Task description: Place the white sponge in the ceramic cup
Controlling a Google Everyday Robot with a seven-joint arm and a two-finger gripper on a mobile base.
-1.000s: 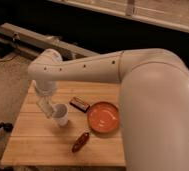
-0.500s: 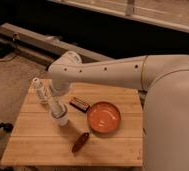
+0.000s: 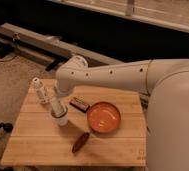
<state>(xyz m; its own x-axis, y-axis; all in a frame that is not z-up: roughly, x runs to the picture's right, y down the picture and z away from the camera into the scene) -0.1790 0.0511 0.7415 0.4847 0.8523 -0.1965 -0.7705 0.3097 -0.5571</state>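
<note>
The ceramic cup, small and white, stands on the left half of the wooden table. My gripper slants down from the arm and reaches into the cup's mouth. A pale shape sits at the cup's rim under the gripper. I cannot tell whether it is the white sponge or part of the gripper. No sponge lies anywhere on the table.
A tall white ribbed bottle stands just left and behind the cup. A dark flat bar lies right of the cup. An orange bowl sits at mid-right. A reddish-brown object lies near the front edge.
The arm's upper joint has swung to the right, uncovering the white bottle. The gripper has stayed over the cup.
</note>
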